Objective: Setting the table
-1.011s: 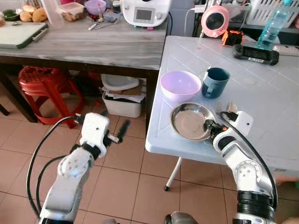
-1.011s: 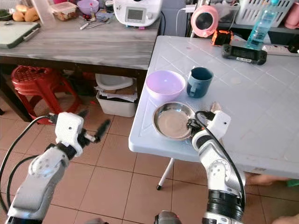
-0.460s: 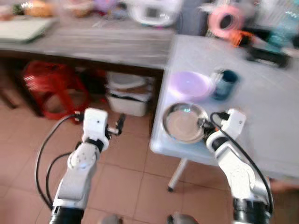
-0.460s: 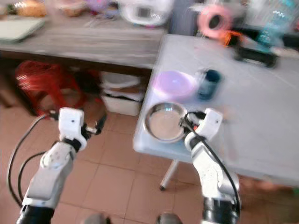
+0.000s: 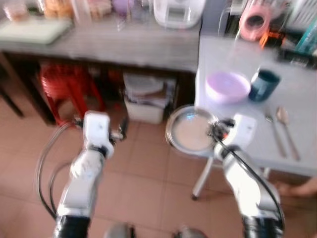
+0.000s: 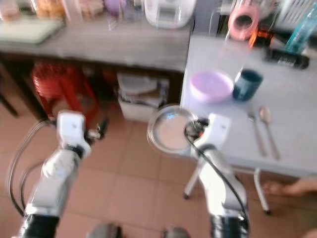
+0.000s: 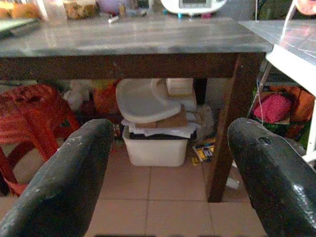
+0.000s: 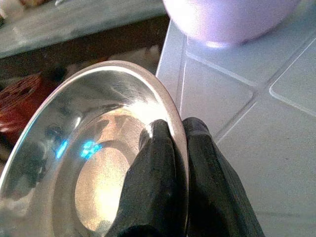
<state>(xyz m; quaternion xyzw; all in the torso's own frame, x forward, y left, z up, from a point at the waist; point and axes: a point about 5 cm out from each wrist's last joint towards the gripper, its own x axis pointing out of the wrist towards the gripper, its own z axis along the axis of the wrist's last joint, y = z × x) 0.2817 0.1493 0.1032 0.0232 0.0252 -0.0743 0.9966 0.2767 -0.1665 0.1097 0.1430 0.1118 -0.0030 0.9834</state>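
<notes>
Terracotta floor tiles [image 5: 143, 173] run under two surfaces: a long grey wooden bench [image 5: 124, 44] on the far left, with a red stool [image 5: 67, 84] and a white storage bin [image 5: 146, 106] tucked beneath it, and a white tiled bench [image 5: 297, 99] on the right. On the white bench a lilac bowl [image 5: 227, 87] sits just beside a dark teal mug [image 5: 263, 85], and nearer the robot a fork [image 5: 274, 134] and spoon [image 5: 287, 126] lie side by side. The right tool [image 8: 174, 163] is pinched narrow on the rim of a steel plate [image 5: 190, 131], one finger inside the rim and one outside, and in the head views the plate appears to hang past the white bench's left edge over the floor, though blur makes its exact height hard to judge. The left tool [image 7: 170, 163] is spread wide and holds nothing, out over the floor and pointing toward the underside of the grey bench. The step in hand looks like carrying the plate to its place in the setting. Next, the plate would need to travel left, away from the white bench and toward the grey bench, before the grip lets go. With only a thin rim pinch, the plate could tilt or slip, so a level, unhurried move seems wise.
</notes>
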